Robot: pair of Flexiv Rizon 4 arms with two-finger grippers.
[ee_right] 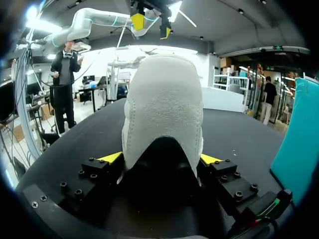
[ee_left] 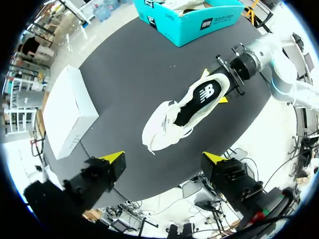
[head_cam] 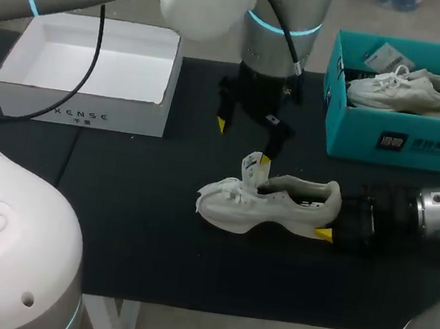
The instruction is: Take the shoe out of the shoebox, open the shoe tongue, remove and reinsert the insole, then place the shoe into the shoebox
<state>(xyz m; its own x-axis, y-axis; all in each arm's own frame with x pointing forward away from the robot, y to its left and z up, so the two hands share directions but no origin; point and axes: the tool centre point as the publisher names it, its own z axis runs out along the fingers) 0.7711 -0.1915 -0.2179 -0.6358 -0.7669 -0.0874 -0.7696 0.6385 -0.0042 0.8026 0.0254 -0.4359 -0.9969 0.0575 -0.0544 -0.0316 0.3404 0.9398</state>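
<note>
A white shoe (head_cam: 267, 203) lies on its sole on the black mat (head_cam: 115, 224), toe to the left, its tongue (head_cam: 250, 167) standing up. My right gripper (head_cam: 329, 215) comes in from the right and is shut on the heel. In the right wrist view the heel (ee_right: 162, 109) fills the gap between its fingers (ee_right: 110, 158). My left gripper (head_cam: 243, 142) hangs open well above the tongue, holding nothing. From the left wrist view the shoe (ee_left: 184, 112) lies ahead of that open gripper (ee_left: 164, 159), with the dark insole (ee_left: 199, 97) showing inside.
A teal shoebox (head_cam: 401, 148) with a second white shoe (head_cam: 408, 90) in it stands at the back right. An open white box (head_cam: 81, 110) stands at the back left. Bare mat lies in front of the shoe.
</note>
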